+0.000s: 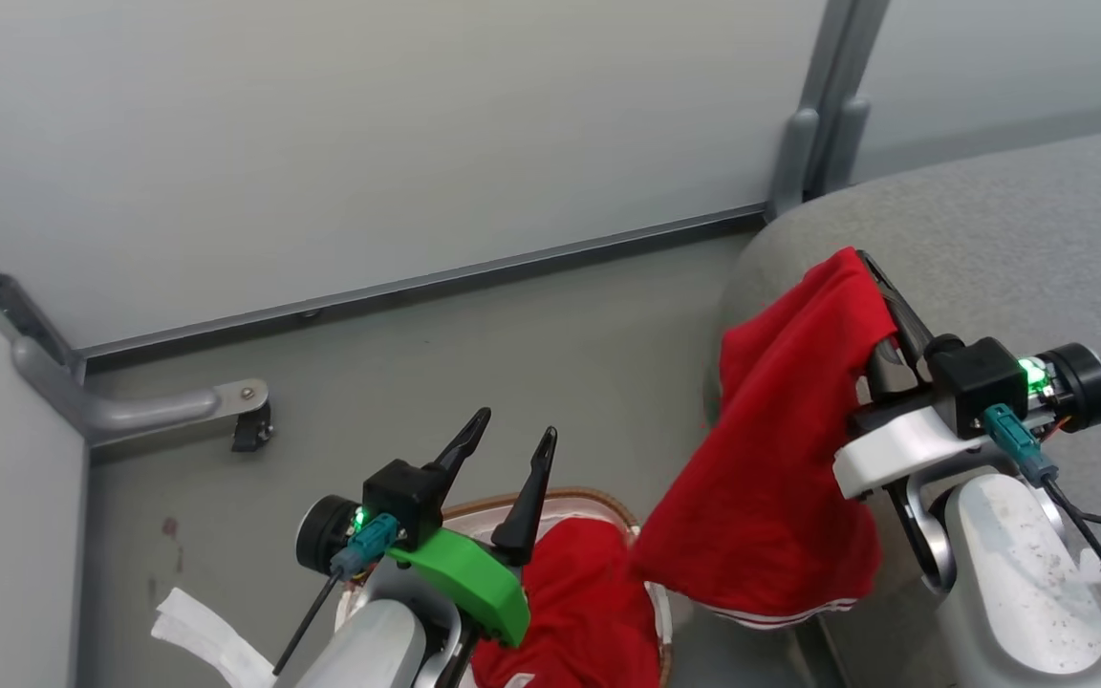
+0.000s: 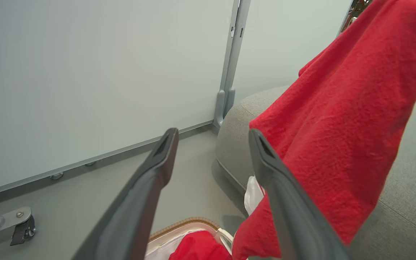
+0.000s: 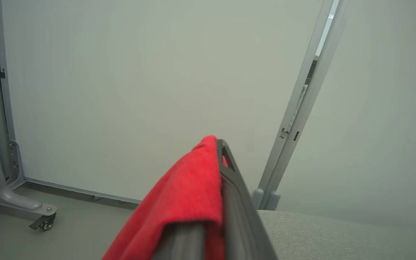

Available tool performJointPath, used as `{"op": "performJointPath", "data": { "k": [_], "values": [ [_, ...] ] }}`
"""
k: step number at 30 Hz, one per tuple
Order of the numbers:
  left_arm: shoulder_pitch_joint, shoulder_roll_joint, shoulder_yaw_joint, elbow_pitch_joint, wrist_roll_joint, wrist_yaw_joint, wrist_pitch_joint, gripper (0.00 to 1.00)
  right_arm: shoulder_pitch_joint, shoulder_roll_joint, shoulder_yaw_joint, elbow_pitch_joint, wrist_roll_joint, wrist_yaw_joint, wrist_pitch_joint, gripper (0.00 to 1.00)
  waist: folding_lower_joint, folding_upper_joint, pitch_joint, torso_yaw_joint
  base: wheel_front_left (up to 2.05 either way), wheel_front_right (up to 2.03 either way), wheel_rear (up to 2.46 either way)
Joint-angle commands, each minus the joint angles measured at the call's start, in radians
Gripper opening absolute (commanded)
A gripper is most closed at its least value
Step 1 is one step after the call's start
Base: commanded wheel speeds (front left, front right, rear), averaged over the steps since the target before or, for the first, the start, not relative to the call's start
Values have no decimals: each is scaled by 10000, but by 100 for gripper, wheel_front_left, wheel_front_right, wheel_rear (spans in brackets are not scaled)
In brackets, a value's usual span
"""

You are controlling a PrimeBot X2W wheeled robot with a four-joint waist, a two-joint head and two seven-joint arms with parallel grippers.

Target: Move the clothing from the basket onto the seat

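Striped red garment [image 1: 770, 478]: light, limp knit with no stiffness, so it drapes from whatever point is pinched and would likely slide off a loose grip; best taken at a bunched fold or hem, not a single layer. It hangs from the right gripper [image 1: 871, 272], whose fingers are clamped on its top edge; the right wrist view shows fabric [image 3: 186, 195] folded over one finger right at the tips [image 3: 219, 148]. From that pinch the cloth falls toward 7 o'clock, and the white stripe trim [image 1: 780, 612] is the lowest part. It hangs in front of the rounded corner of the grey seat [image 1: 990, 248]; can't tell whether it touches the upholstery. My read: most of it is not over the cushion top yet, so it needs carrying toward 2 o'clock before release, or the hem could drag it off the edge. Plain red garment [image 1: 579, 602]: same soft stuff, crumpled inside the basket [image 1: 598, 497], directly at 6 o'clock under the left gripper [image 1: 516, 425]. That gripper hovers above it with fingers spread and nothing between them. In the left wrist view the crumpled heap [image 2: 197, 247] sits at 6 o'clock, with the hanging garment [image 2: 338, 126] at 3 o'clock. Basket stands on the floor [image 1: 512, 363], just beside the seat corner.
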Motion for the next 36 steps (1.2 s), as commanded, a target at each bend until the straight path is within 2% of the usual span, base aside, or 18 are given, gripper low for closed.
{"op": "performJointPath", "data": {
  "k": [1,10,17,22,25,28,31,36],
  "values": [
    [153,5,38,-59,77,-22,-7,100,-82,-39,-108,-78,-86,-10,-22,0,0,0,195,-853,0,0,0],
    [12,-54,-245,-208,165,-26,-7,100,-168,-36,-675,-194,-272,-10,-22,0,0,0,586,-2047,0,0,0],
    [-215,-62,-432,-386,270,-25,-7,100,-425,-38,-930,-167,-198,-10,-22,0,0,0,939,-2158,0,0,0],
    [-395,-42,-513,-558,343,-25,-7,100,-1305,-112,-1419,-3,-437,-12,-22,0,0,0,1362,-2002,0,0,0],
    [-537,56,-517,-694,420,-26,-7,100,-2303,-402,-1697,125,-570,-10,-22,0,0,0,1686,-1860,0,0,0],
    [-662,156,-614,-753,464,-26,-7,100,-3438,-975,-1896,330,-675,-12,-22,0,0,0,2033,-1713,0,0,0],
    [-846,271,-691,-844,525,-26,-7,100,-4722,-1430,-2319,695,-358,-10,-21,0,0,0,2445,-1568,0,0,0],
    [-1163,522,-677,-1025,662,-25,-7,100,-6976,-2609,-2557,1438,-632,-10,-20,0,0,0,3250,-1431,0,0,0]
  ]
}}
